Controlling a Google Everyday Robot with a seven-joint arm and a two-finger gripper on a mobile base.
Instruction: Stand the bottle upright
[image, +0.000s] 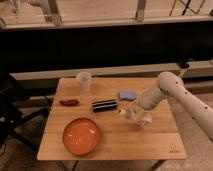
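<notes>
My gripper (129, 115), pale, is over the wooden table (150, 142), right of centre and just in front of the black bar (104, 105). It looks tilted, with one white end toward the left. My gripper (136, 117) comes in from the right on the white arm (172, 92) and is shut, with no bottle in it.
A translucent white cup (84, 80) stands at the table's back left. A blue object (127, 94) lies behind the gripper and a small red object (69, 102) lies at the left. An orange plate (80, 135) sits at the front left. A dark chair is off the left edge.
</notes>
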